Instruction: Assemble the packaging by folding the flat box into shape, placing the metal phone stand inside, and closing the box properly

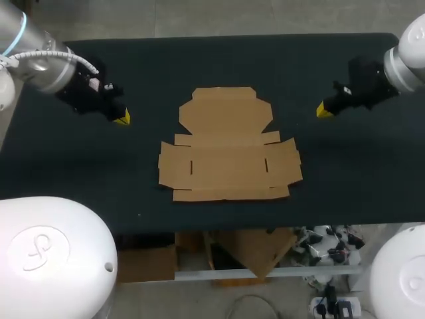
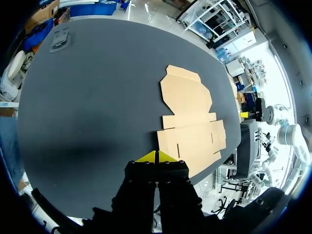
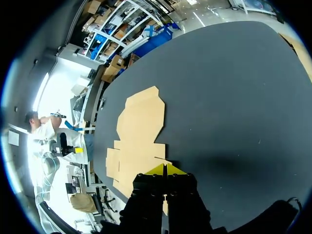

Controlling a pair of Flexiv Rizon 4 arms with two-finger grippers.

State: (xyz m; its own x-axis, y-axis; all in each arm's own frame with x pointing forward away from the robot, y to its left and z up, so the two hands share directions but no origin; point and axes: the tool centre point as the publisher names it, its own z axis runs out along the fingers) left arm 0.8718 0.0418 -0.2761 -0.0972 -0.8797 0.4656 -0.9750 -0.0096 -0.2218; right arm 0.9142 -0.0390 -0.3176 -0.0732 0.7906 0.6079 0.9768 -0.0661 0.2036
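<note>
A flat cardboard box (image 1: 229, 143) lies unfolded at the centre of the dark table (image 1: 80, 173) in the head view. Its broad lid panel points to twelve o'clock, short side flaps spread to three and nine o'clock, and a narrow strip runs along its six o'clock edge. The left gripper (image 1: 121, 118) hangs over bare tabletop at about ten o'clock from the box, well apart from it. The right gripper (image 1: 321, 109) hangs at about two o'clock, also clear of the cardboard. The left arm enters from the upper left corner and the right arm from the upper right. In the left wrist view, the left gripper (image 2: 156, 157) is clenched, its yellow tips pressed together with nothing between them. The flat cardboard box (image 2: 192, 124) lies just ahead at roughly one o'clock from the tips, its nearest corner just beside them. The right gripper (image 2: 245, 114) shows small beyond the box's far side. In the right wrist view, the right gripper (image 3: 166, 169) is likewise clenched on nothing, its yellow tips meeting in a thin seam. The flat cardboard box (image 3: 139, 134) spreads ahead at about eleven o'clock from the tips, its near edge passing out of sight behind the fingers. The sheet rests flat on the table (image 3: 234, 97), and no flap is raised.
</note>
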